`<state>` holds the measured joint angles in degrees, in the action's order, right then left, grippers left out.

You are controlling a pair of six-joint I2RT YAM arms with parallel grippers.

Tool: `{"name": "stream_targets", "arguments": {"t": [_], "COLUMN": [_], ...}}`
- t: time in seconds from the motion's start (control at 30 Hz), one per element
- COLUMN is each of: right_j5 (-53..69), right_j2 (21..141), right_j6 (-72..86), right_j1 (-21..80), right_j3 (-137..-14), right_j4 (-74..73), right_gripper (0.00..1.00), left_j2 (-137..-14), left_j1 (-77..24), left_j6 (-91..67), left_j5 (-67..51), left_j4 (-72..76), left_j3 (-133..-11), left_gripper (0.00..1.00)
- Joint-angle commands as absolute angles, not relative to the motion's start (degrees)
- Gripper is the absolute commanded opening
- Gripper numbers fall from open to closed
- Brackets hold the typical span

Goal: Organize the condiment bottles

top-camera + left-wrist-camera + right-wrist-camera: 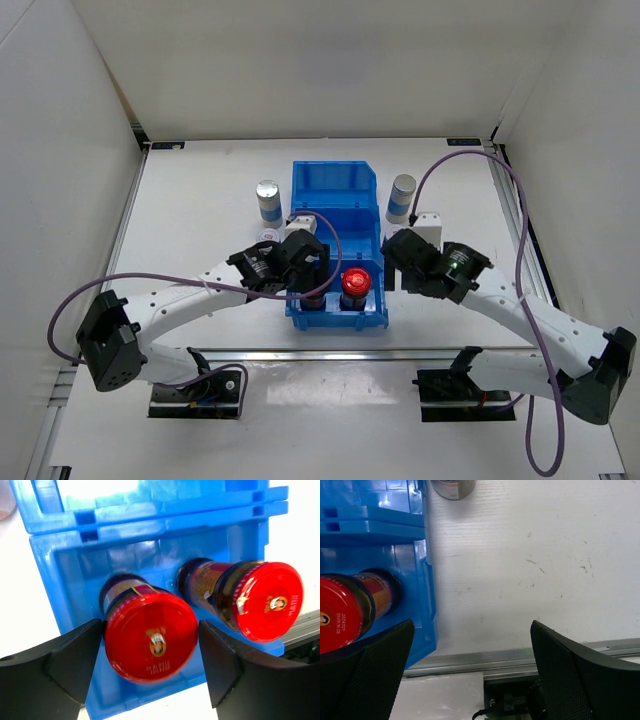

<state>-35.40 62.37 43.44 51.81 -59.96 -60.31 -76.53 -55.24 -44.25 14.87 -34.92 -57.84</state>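
Two dark jars with red lids stand in the front compartment of the blue bin (335,185). My left gripper (150,627) is open around the left jar (150,640), one finger against its lid and the other a small gap away. The right jar (267,602) stands beside it and also shows in the top view (355,283). My right gripper (472,627) is open and empty over the table just right of the bin. Two blue-and-white cylinders (268,200) (402,197) stand either side of the bin. One short silver-lidded jar (267,236) peeks out behind my left arm; the other is partly hidden behind my right gripper.
The bin's right wall (427,580) is close to my right gripper's left finger. A metal rail (520,655) runs along the table's near edge. White walls enclose the table on three sides.
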Motion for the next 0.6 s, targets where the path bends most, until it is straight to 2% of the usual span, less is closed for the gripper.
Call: {"name": "stream_targets", "arguments": {"t": [0.0,0.1,0.2,0.47,0.57], "right_j5": [-33.4,-29.72,-26.72,-19.52,-17.06], "right_j2": [64.51,66.79,69.69,77.33,81.99], "right_j6": [39.81,34.64,32.0,26.46,25.06], "right_j1": [48.62,45.8,41.76,34.2,30.95], "right_j3": [-63.11,-64.42,-67.05,-73.65,-76.2], "right_j4": [-60.03,-57.84,-57.3,-53.09,-52.56], "right_gripper": [1.0,1.0,1.0,1.0,1.0], "left_j2": [-74.97,-74.97,-74.1,-67.6,-64.35], "left_j1": [-55.37,-55.37,-55.37,-55.37,-50.55], "left_j6": [-43.34,-41.67,-39.64,-27.17,-22.16], "left_j5": [16.17,16.78,18.01,20.91,23.11], "left_j4": [-30.67,-30.67,-30.67,-33.57,-34.98], "left_j3": [-59.58,-60.73,-61.52,-72.85,-75.06], "left_gripper": [0.92,1.0,1.0,1.0,1.0]}}
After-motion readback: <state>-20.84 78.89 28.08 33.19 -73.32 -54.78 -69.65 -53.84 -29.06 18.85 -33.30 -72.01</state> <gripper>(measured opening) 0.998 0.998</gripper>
